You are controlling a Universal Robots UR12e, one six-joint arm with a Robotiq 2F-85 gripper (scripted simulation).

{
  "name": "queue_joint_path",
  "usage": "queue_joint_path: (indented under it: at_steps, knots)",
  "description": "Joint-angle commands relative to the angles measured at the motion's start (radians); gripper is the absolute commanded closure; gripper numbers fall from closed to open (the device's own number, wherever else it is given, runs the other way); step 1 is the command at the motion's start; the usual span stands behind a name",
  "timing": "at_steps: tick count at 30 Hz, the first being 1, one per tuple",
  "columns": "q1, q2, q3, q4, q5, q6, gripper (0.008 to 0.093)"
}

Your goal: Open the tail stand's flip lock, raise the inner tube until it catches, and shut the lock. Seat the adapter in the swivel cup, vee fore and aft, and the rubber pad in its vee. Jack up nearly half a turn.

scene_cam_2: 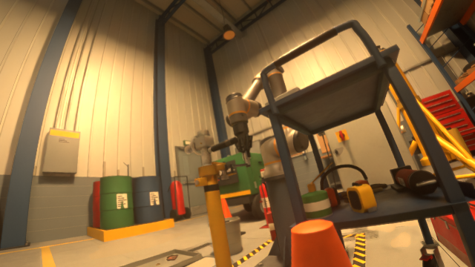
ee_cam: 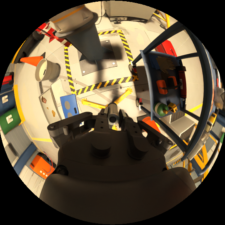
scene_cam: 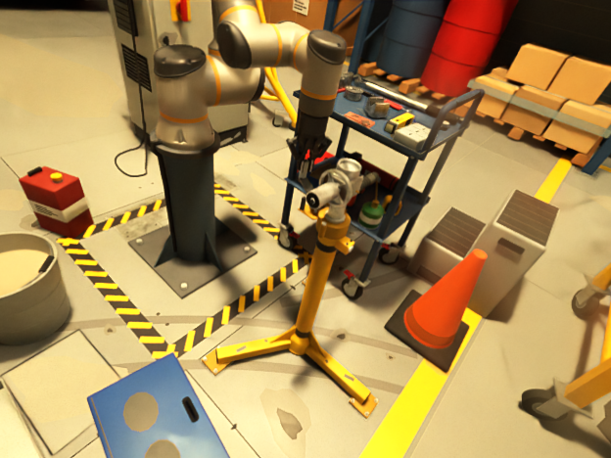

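Note:
The jack handle (ee_cam: 112, 117) (scene_cam: 320, 196) (scene_cam_2: 223, 144) is a grey bar with a dark grip, sticking out sideways from the grey jack head (scene_cam: 340, 185) (scene_cam_2: 201, 142) on top of the yellow tail stand (scene_cam: 310, 291) (scene_cam_2: 215, 211). The stand rests on a tripod base (scene_cam: 296, 352) beside the blue cart. Its flip lock (scene_cam_2: 227, 172) sits at the yellow collar. I cannot make out the adapter or the rubber pad on the head. My gripper (ee_cam: 112, 120) (scene_cam: 307, 165) (scene_cam_2: 245, 154) points down at the handle's end and is open, not yet holding the jack handle.
The blue two-shelf cart (scene_cam: 375, 148) (scene_cam_2: 356, 148) stands right behind the stand, with tools on both shelves. An orange cone (scene_cam: 444, 305) sits to the right. The robot pedestal (scene_cam: 190, 207), a grey bucket (scene_cam: 24, 286) and a blue panel (scene_cam: 153, 414) are to the left.

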Motion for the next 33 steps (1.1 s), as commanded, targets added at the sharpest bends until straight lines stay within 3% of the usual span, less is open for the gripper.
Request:
queue_joint_path:
  at_steps: [1, 33]
  knots:
    - [-0.005, -0.003, 0.001, 0.0, 0.0, -0.005, 0.0934]
    - [-0.151, -0.042, 0.032, 0.009, 0.0, -0.151, 0.0934]
